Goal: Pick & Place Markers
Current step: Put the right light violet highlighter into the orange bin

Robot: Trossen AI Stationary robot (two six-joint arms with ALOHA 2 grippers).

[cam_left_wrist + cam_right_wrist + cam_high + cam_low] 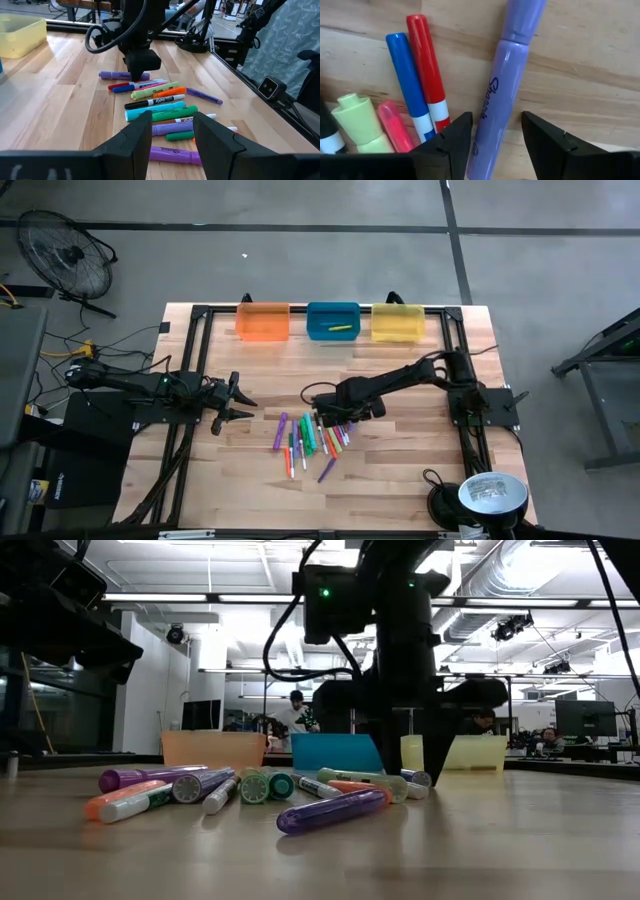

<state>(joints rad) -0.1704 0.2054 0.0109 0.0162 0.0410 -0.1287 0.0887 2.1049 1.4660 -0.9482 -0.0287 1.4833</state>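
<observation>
The right hand (492, 137) hangs low over the bench (580, 60), fingers apart astride a purple marker (502, 95) with script lettering, not clamped. Beside it lie blue (410, 85) and red markers (427, 65). The left hand (243, 402) waits apart, open.

"Sharpie" on the purple marker (495, 100)

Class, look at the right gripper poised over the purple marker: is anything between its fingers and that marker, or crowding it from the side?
Nothing visible lies between them. The right gripper is open, its fingers straddling the purple marker on bare wood. The red marker and blue marker lie close beside one finger, apart from the purple marker, so that finger might brush them.
</observation>
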